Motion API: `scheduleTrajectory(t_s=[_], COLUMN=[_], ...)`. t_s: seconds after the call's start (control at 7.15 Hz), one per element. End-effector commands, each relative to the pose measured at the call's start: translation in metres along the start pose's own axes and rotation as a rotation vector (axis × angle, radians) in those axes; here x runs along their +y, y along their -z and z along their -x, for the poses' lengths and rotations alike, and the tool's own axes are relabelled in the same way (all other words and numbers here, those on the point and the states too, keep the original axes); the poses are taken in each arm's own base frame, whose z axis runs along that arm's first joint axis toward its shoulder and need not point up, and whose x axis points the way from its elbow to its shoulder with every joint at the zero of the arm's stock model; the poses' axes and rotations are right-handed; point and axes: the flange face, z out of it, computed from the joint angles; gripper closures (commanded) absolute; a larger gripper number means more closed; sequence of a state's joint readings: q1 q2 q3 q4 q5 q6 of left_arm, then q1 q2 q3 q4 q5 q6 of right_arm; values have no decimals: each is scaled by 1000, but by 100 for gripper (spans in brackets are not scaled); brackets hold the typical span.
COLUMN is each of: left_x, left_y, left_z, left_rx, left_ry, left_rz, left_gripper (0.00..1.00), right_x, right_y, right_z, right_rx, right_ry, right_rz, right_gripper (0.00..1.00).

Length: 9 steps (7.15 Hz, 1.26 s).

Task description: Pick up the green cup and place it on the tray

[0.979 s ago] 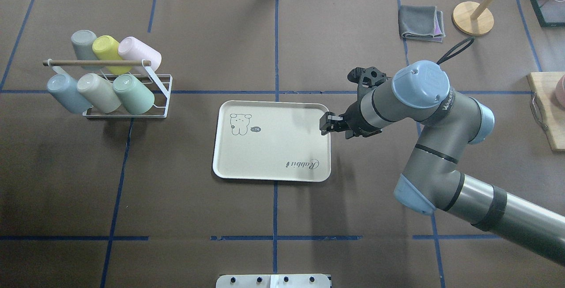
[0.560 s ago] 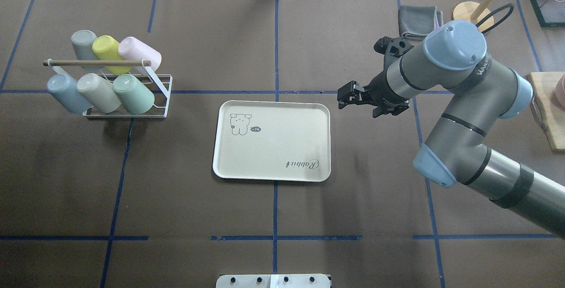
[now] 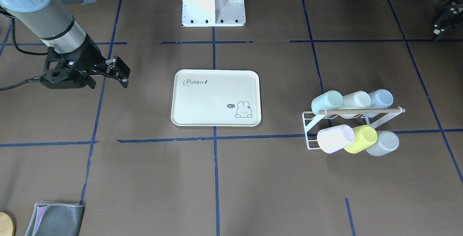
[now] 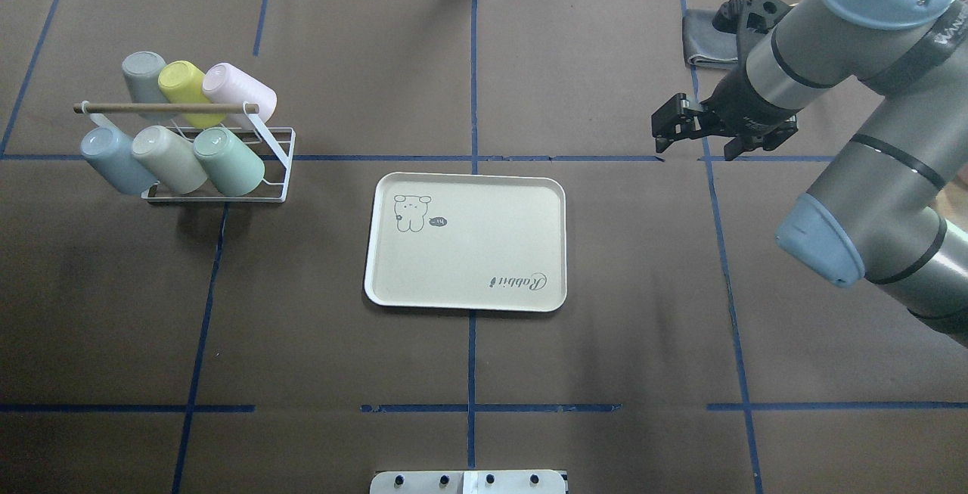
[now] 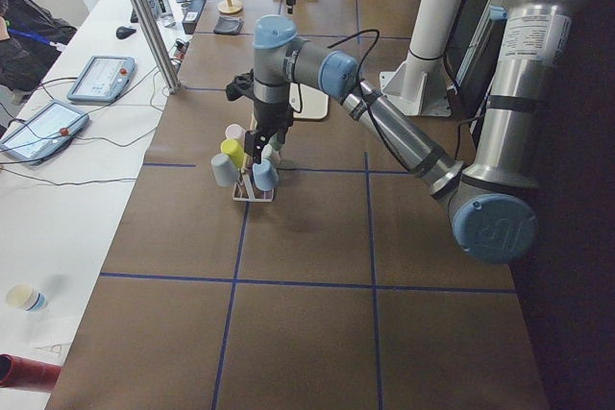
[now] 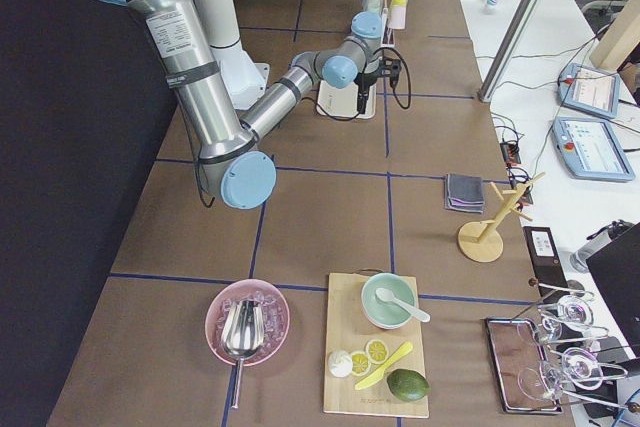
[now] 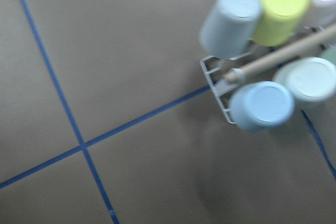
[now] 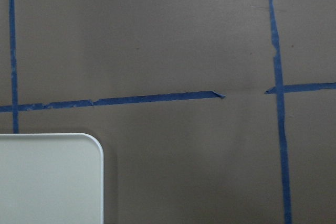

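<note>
Mint-green plastic is what I am watching: the green cup (image 4: 227, 162) is lying tilted in the white wire rack (image 4: 219, 198), at ten o'clock from the tray (image 4: 469, 252) in the overhead view and well apart from it. My right gripper (image 4: 660, 131) is hovering at two o'clock from the tray, fingers spread, holding nothing. The left gripper (image 3: 443, 22) is showing at the front view's edge, wide open and empty.

right hand (image 4: 659, 132) | drawn back off tray (image 4: 469, 252) edge | now well apart
</note>
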<state>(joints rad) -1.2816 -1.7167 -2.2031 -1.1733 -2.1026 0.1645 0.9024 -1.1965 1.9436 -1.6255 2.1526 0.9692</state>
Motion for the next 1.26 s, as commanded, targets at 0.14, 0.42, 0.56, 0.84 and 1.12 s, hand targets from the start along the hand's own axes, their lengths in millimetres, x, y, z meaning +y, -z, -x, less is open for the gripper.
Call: scheduleTrajectory(t_s=[0.14, 0.42, 0.56, 0.84, 1.12], left_x=[-34, -68, -88, -93, -82], left_y=[6, -5, -6, -23, -50], left_z=[-79, -139, -190, -257, -299], left_rx=[-176, -274, -372, -579, -696], left_ry=[-222, -357, -458, -645, -903], left_rz=[-9, 41, 103, 165, 291], left_gripper=[0, 0, 0, 0, 0], right_x=[-10, -18, -19, -13, 4], right_y=[4, 13, 18, 19, 8], right_z=[-89, -148, -179, -213, -244], right_rx=[85, 132, 152, 175, 179], right_ry=[82, 135, 117, 106, 97], right_rz=[2, -3, -4, 9, 59], right_gripper=[0, 0, 0, 0, 0])
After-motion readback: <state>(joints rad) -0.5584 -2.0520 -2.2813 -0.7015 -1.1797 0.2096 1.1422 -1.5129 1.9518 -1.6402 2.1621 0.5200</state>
